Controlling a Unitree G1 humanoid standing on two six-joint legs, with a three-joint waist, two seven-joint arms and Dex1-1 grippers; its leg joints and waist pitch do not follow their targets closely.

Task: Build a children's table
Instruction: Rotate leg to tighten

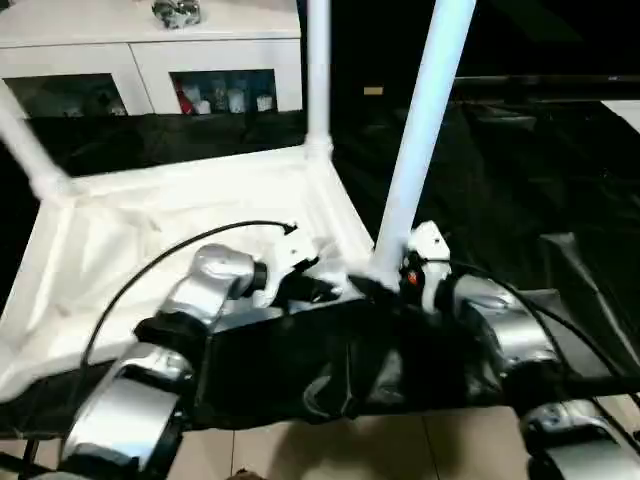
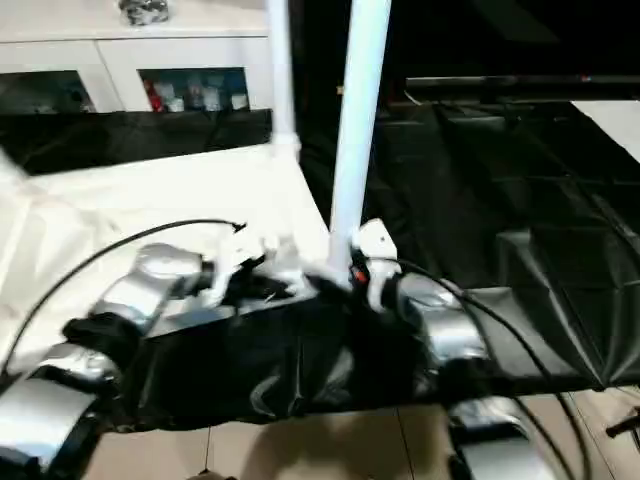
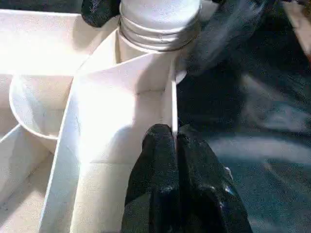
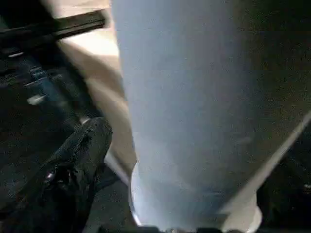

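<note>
Here — left fingers (image 3: pixel 176 165) pinching tabletop (image 3: pixel 121 126) rib.

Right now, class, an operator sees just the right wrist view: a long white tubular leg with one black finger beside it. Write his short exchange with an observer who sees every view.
Operator: Is this long white tubular leg standing straight?
Observer: No. From the head camera it leans, with its top toward the robot's right and its foot at the near corner of the white plastic rectangular tabletop.
Operator: And what is the left gripper doing?
Observer: It is shut on a thin upright wall of the tabletop, close to the leg's foot.
</note>
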